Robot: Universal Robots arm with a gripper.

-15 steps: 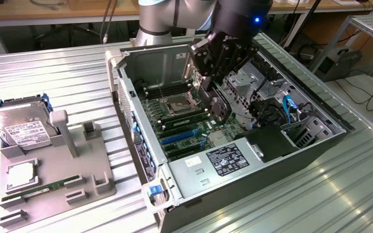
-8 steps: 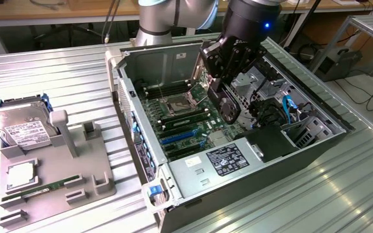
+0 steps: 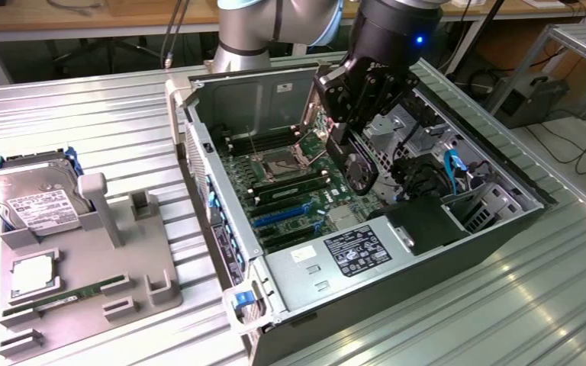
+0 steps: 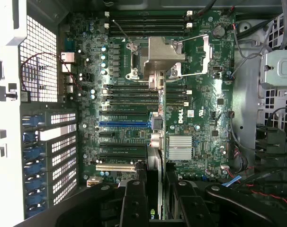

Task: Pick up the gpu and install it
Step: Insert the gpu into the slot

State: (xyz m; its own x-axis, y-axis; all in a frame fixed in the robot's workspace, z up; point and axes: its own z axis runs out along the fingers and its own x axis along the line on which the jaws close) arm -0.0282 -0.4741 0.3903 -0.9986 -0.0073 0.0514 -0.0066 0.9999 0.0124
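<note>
Item: one gpu (image 3: 360,174), on edge, grasped by the one tool (image 3: 346,136); it hangs just below the tool, above the motherboard (image 3: 293,191) inside one open case (image 3: 405,305); we cannot tell whether it touches the board; in the wrist view we see it edge-on between two fingers (image 4: 134,201). On the worktop (image 3: 100,114) we count one grey tray (image 3: 79,263), one hard drive (image 3: 39,202), one RAM stick (image 3: 67,294).

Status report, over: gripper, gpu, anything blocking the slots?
One gripper shut on the gpu. Card on edge above the motherboard, inside the open case, not seated. Nothing seen lying across the expansion slots.
</note>
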